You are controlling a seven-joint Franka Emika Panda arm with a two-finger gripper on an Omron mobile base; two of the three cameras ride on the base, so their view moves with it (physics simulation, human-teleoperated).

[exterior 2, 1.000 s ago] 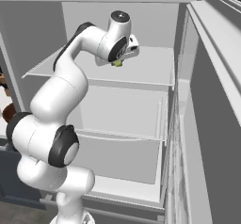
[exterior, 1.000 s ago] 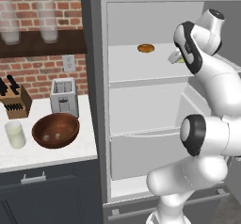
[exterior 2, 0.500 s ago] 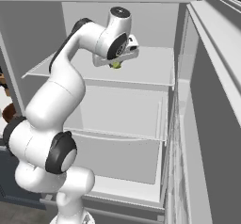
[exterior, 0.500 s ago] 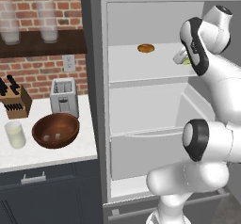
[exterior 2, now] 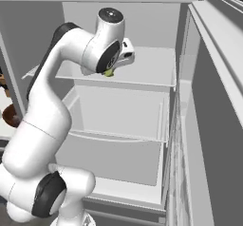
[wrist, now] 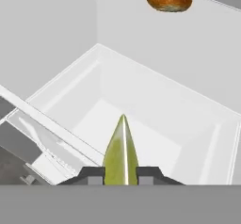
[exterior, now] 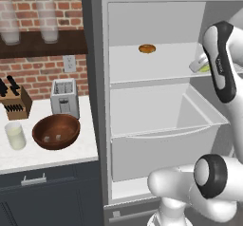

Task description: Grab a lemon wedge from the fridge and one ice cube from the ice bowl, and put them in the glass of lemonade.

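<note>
One claw (wrist: 120,175) grips the lemon wedge (wrist: 121,152) inside the white-shelved fridge (exterior: 156,63) beside a brick-backed counter (exterior: 42,149).

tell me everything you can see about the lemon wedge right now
The lemon wedge is a small yellow-green sliver with a pale highlight along its ridge, tapering to a sharp tip. In the hand view it stands pinched between the two dark fingers, tip pointing away from the hand, above the white fridge drawer. In the right base view it shows as a green bit under the hand, at the upper shelf's front edge.
</note>
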